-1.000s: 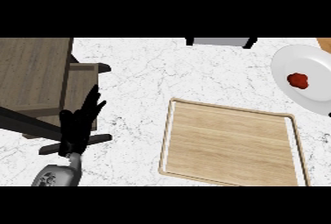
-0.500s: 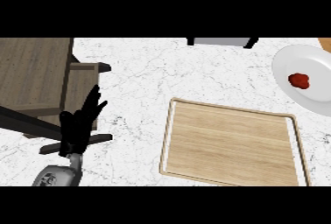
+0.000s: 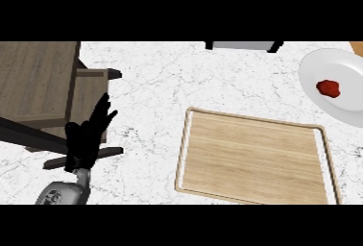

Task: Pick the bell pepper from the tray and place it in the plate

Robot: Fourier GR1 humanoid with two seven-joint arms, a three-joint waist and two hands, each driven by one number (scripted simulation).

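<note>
The left hand (image 3: 89,137) rests at the lower left with its fingers straight and spread, holding nothing; the right hand is out of view. Just right of it the wooden tray (image 3: 255,157) lies bare, which suggests the transfer is done. Further off, at the right edge, the red bell pepper (image 3: 328,88) sits on the white plate (image 3: 327,67). All rest on a white marble counter (image 3: 177,77), with dark wooden furniture (image 3: 35,77) at far left.

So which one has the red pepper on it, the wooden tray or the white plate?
The white plate at the right edge holds the red pepper. The wooden tray, nearer the middle, has nothing on it.
</note>
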